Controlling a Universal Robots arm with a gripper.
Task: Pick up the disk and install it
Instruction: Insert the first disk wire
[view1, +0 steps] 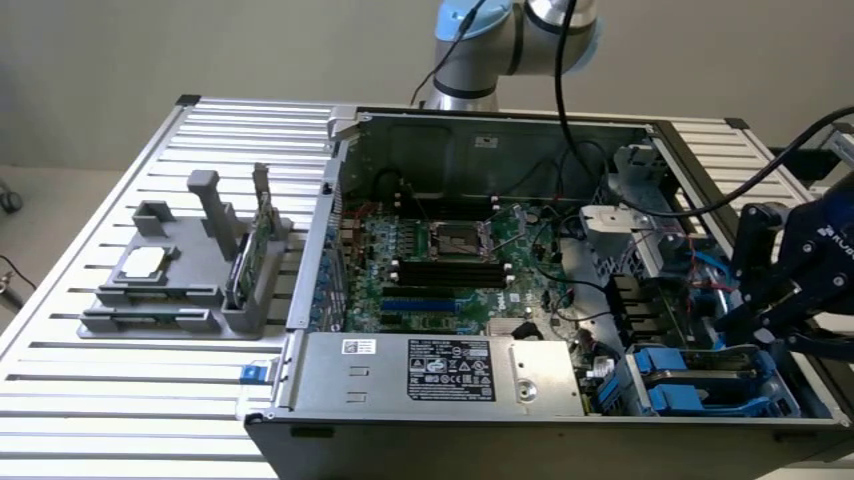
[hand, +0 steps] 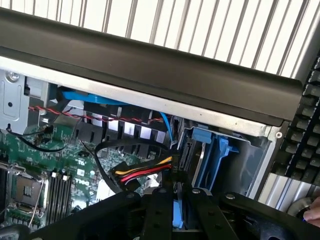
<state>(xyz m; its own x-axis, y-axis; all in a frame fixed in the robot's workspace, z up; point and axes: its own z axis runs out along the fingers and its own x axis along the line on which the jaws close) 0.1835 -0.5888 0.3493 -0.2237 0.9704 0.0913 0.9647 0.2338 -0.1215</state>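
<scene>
The disk (hand: 204, 150) stands on edge in the drive bay at the corner of the open computer case, its blue carrier framing a dark grey side. My gripper (hand: 177, 214) reaches down near it, and the black fingers (hand: 156, 212) are shut beside the bay. In the exterior view the gripper (view1: 763, 318) hangs beside the bay at the case's right end. Below it, blue carrier plastic (view1: 687, 378) shows inside the bay.
A bundle of red, yellow and black cables (hand: 145, 172) lies close beside the bay. The motherboard (view1: 441, 250) fills the case middle and the power supply (view1: 454, 370) its front. A grey fixture (view1: 174, 290) with a silver chip (view1: 144, 262) and green card (view1: 262, 240) stands at the exterior view's left.
</scene>
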